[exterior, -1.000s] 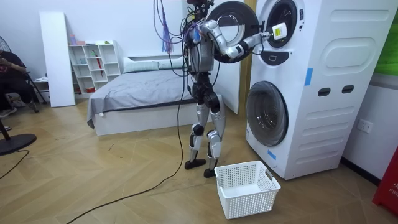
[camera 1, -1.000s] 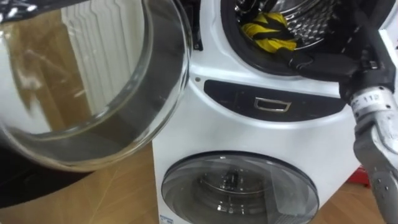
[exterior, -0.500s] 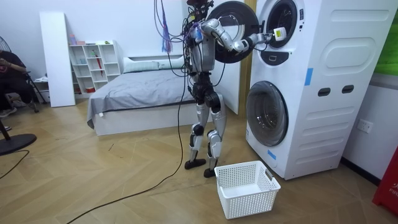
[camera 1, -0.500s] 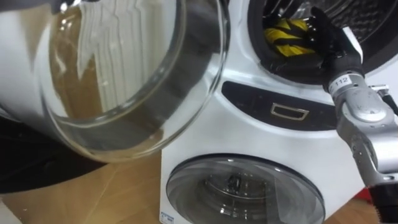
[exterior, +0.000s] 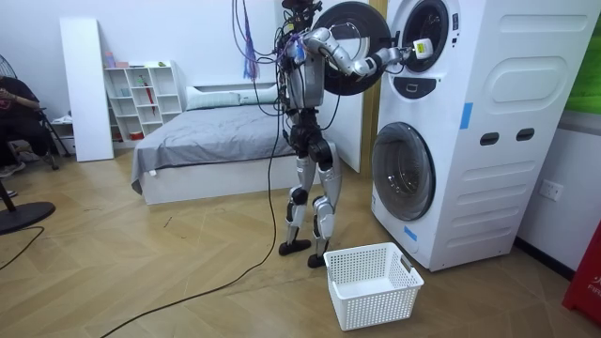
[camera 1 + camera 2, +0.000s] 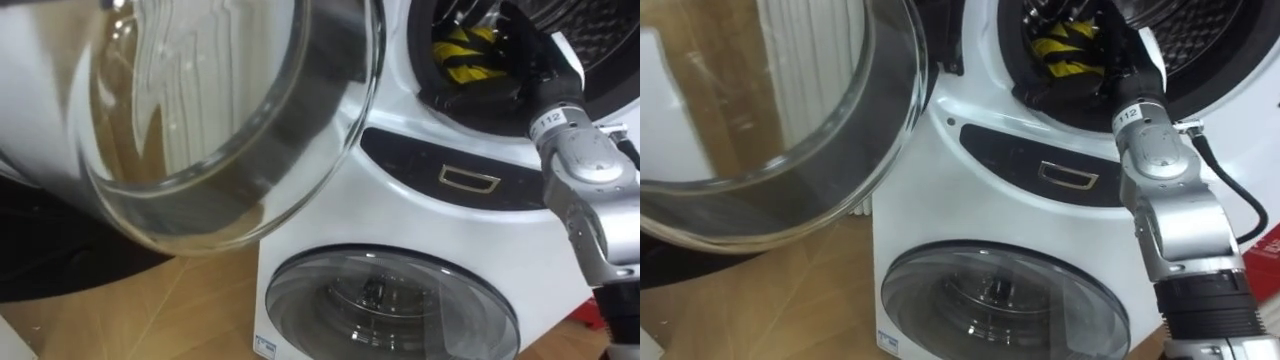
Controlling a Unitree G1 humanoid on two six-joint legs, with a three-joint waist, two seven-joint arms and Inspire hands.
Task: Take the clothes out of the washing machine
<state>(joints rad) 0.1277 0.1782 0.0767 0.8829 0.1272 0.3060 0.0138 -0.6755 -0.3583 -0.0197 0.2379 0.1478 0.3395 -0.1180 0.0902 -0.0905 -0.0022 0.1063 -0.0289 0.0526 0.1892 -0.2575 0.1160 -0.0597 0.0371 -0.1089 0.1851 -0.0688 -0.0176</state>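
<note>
- The robot stands upright on a herringbone wooden floor (image 5: 169, 272), facing a tall white stacked washing machine (image 5: 488, 122) on the room view's right
- Its right arm is raised and stretched to the upper drum opening (image 5: 424, 33)
- The upper door (image 6: 200, 120), a deep glass bowl in a dark ring, is swung wide open to the robot's left; through the glass show the wooden floor and a white ribbed surface
- A yellow-and-black striped garment (image 6: 468, 55) lies inside the upper drum, at the front of the opening, just behind the dark rubber seal
- The right hand (image 6: 535, 65) reaches over the rim of the opening, right beside the garment; the dark fingers merge with the seal and the cloth, so I cannot tell whether they grip it, but they are spread fully open
- Below the opening sits a dark control panel (image 6: 470, 180) with a small framed handle
- The lower door (image 6: 390, 305) is closed, its round glass tinted grey
- A white plastic laundry basket (image 5: 376, 305) stands on the floor near the robot's feet, in front of the lower door
- Behind the robot is a bed (image 5: 207, 141) with a grey cover, beside it a white cube shelf (image 5: 141, 99) and a tall white panel (image 5: 83, 84) against the wall
- A person (image 5: 19, 108) sits at the room view's left edge, well apart from the machine
</note>
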